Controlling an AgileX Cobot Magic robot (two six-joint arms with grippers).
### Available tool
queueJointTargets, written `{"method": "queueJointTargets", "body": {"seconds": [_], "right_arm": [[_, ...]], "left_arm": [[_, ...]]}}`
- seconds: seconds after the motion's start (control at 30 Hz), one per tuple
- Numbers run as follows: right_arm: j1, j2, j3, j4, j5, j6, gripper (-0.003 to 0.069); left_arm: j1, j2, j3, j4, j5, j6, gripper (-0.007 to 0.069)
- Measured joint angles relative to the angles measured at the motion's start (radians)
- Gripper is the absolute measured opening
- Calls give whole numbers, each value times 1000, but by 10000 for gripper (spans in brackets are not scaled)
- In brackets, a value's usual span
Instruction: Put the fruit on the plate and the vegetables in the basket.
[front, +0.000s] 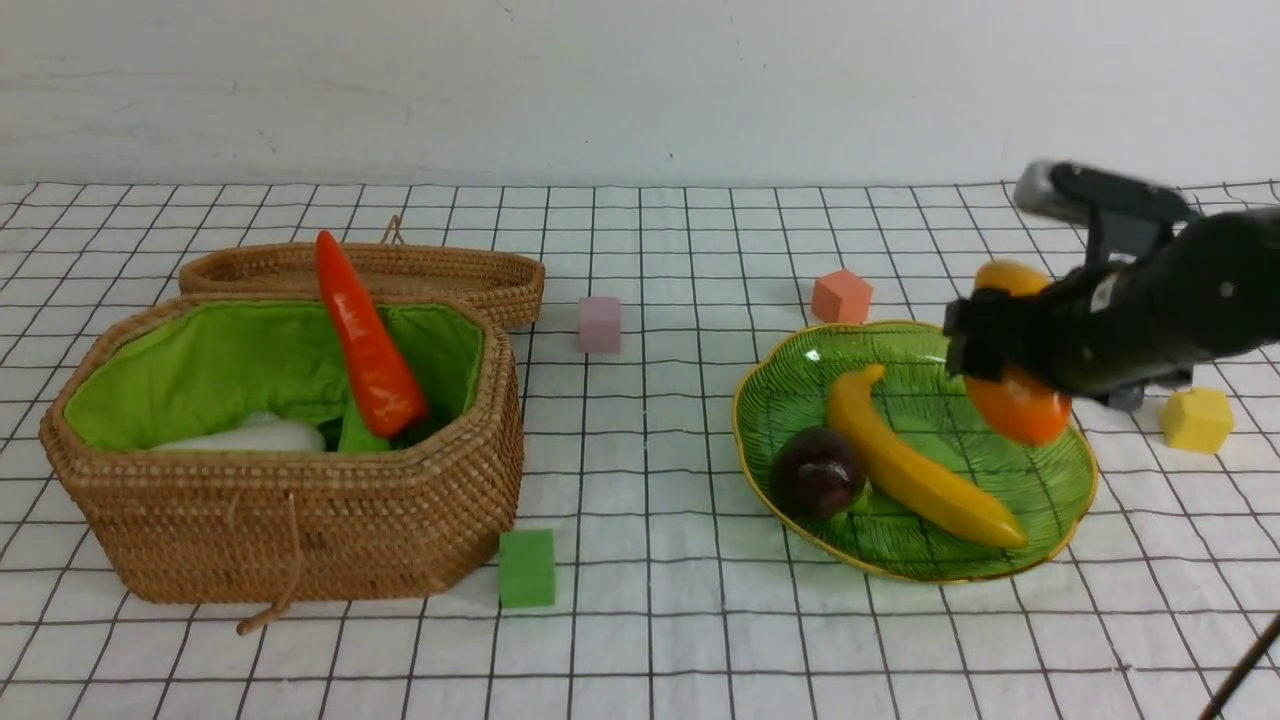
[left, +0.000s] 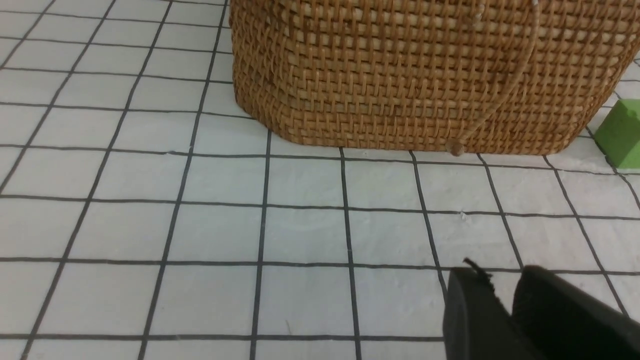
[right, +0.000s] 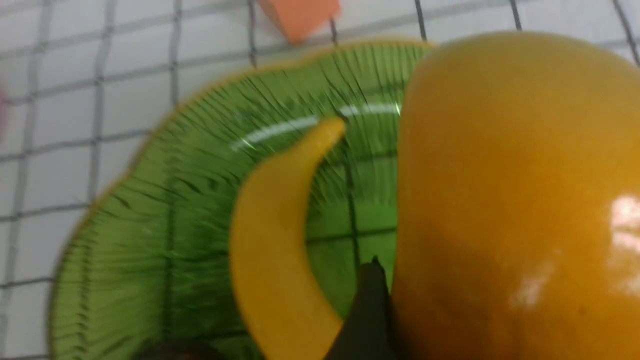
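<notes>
My right gripper (front: 1005, 345) is wide open around the orange-yellow mango (front: 1020, 412) (right: 515, 175), just above the right side of the green glass plate (front: 800, 390) (right: 150, 200). Only one dark finger (right: 370, 310) shows beside the mango. On the plate lie the yellow banana (front: 920, 470) (right: 270, 240) and a dark purple fruit (front: 815, 470). At the left, the wicker basket (front: 300, 520) (left: 410, 75) holds the orange-red carrot (front: 365, 340), leaning on its rim, and a white vegetable (front: 250, 437). My left gripper (left: 502, 280) hovers low over the cloth in front of the basket, its jaws nearly together and empty.
The flat wicker lid (front: 450, 265) lies behind the basket. Loose cubes sit on the checked cloth: pink (front: 599, 324), orange (front: 841, 296) (right: 300, 15), yellow (front: 1197, 419), and green (front: 527, 567) (left: 622, 132) by the basket's front corner. A dark rod (front: 1240, 670) crosses the near right corner.
</notes>
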Motion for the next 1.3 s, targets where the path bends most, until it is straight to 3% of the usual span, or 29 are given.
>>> {"method": "queueJointTargets", "body": {"seconds": [0.2, 0.33, 0.43, 0.53, 0.57, 0.6, 0.63, 0.67, 0.7, 0.8, 0.97, 1.07, 1.3], "right_arm": [[1, 10, 0, 0, 42, 2, 680], [1, -43, 0, -1, 86, 3, 655], [1, -136, 0, -24, 136, 3, 594], [1, -310, 0, -31, 236, -52, 430], [1, -335, 0, -31, 250, -57, 418], [1, -436, 0, -31, 309, -98, 291], [1, -500, 1, -30, 343, -115, 213], [1, -526, 2, -29, 355, -119, 198], [1, -628, 20, -28, 389, -148, 66], [1, -751, 67, -28, 412, -179, 3], [1, -1014, 341, -17, 365, -216, -8], [1, -1185, 588, -7, 258, -223, -8], [1, -1409, 764, -20, 178, -229, -7]], "left_arm": [[0, 0, 0, 0, 0, 0, 132], [0, 0, 0, 0, 0, 0, 134], [0, 0, 0, 0, 0, 0, 134], [0, 0, 0, 0, 0, 0, 139], [0, 0, 0, 0, 0, 0, 140], [0, 0, 0, 0, 0, 0, 143], [0, 0, 0, 0, 0, 0, 145], [0, 0, 0, 0, 0, 0, 145], [0, 0, 0, 0, 0, 0, 146], [0, 0, 0, 0, 0, 0, 148], [0, 0, 0, 0, 0, 0, 153], [0, 0, 0, 0, 0, 0, 153], [0, 0, 0, 0, 0, 0, 153]]}}
